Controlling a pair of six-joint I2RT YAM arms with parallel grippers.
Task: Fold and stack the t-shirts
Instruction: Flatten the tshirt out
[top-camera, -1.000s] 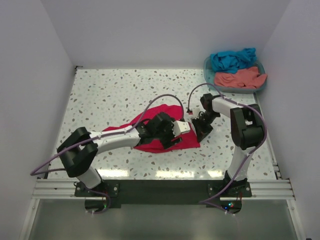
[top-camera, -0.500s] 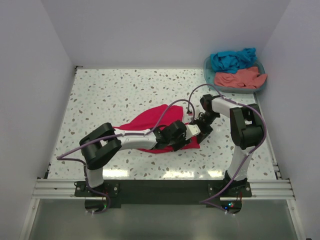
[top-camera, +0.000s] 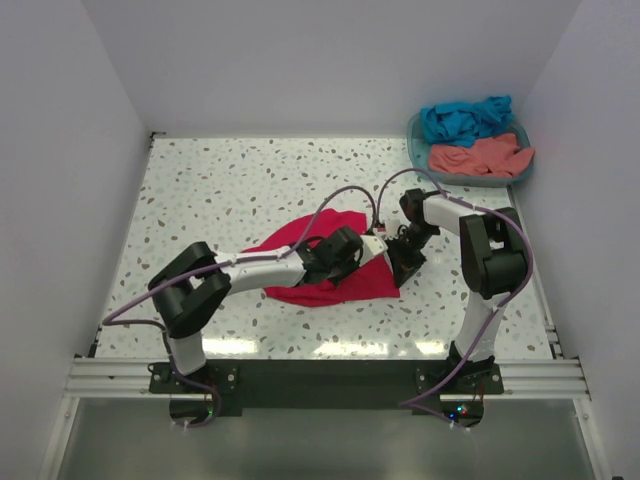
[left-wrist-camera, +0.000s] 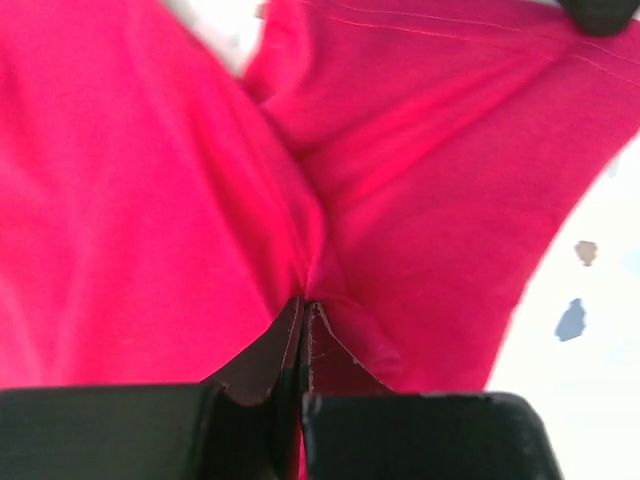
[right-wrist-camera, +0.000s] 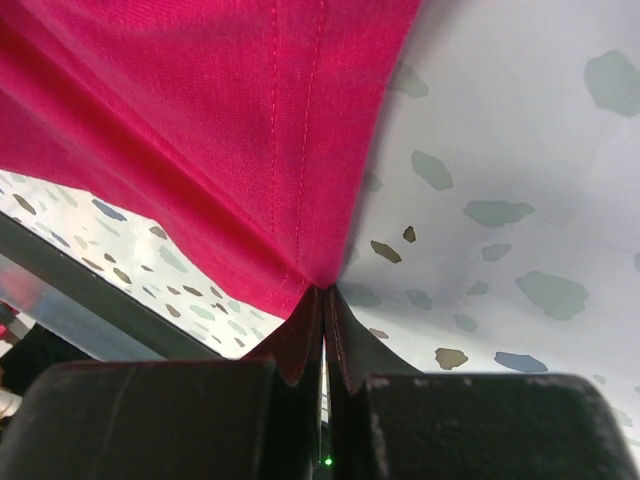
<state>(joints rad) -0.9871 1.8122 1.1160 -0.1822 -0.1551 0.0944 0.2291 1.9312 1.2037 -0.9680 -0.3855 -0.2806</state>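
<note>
Speckled terrazzo surface (top-camera: 220, 190), white walls on three sides. The crimson-pink t-shirt (top-camera: 368, 285) lies bunched mid-surface, under and between both sets of jaws.

Top view: the left arm (top-camera: 262, 270) reaches across the cloth. The right jaws sit at the shirt's right edge, the left jaws farther left on the cloth. This view does not resolve either grip.

Left wrist view: left jaws pressed shut on a fold of the crimson cloth. Creases fan out ahead of the tips, with a sliver of surface to their right.

Right wrist view: right jaws closed on a stitched hem corner. Cloth spreads ahead and left of the tips, with bare surface to the right.

Only the top view shows the teal plastic basket (top-camera: 517, 178), well beyond the right jaws in the far right corner. It holds the teal-blue t-shirt (top-camera: 465, 118) and the salmon-coral t-shirt (top-camera: 480, 156), both crumpled.
</note>
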